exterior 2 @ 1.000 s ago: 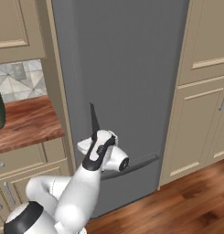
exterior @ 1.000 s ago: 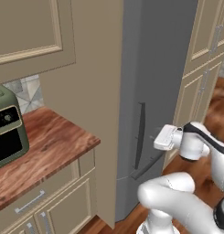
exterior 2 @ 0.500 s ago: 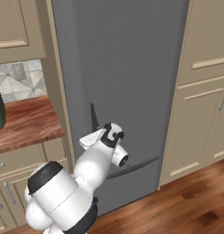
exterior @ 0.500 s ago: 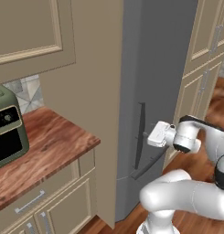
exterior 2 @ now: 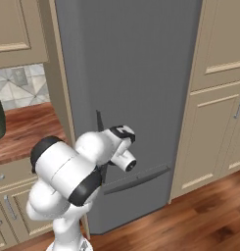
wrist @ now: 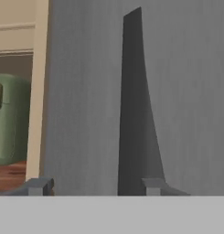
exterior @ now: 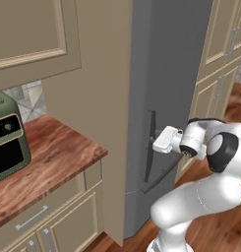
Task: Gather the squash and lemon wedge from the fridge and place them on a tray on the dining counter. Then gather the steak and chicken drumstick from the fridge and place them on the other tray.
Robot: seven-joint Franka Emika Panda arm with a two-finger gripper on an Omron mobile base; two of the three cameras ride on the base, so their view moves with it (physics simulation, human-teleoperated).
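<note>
grey fridge door shut, claw lined up on its upright handle

gripper (wrist: 97,186) sits wide open, holding nothing, its tips either side of the dark handle (wrist: 134,114) base and close to the fridge (exterior 2: 136,78) door. hand is levelled at the handle, likely to grab and pull. green toaster oven (exterior: 6,142) sits on the wood counter (exterior: 53,162) alongside.

Even, soft, shadowless rendered light
</note>
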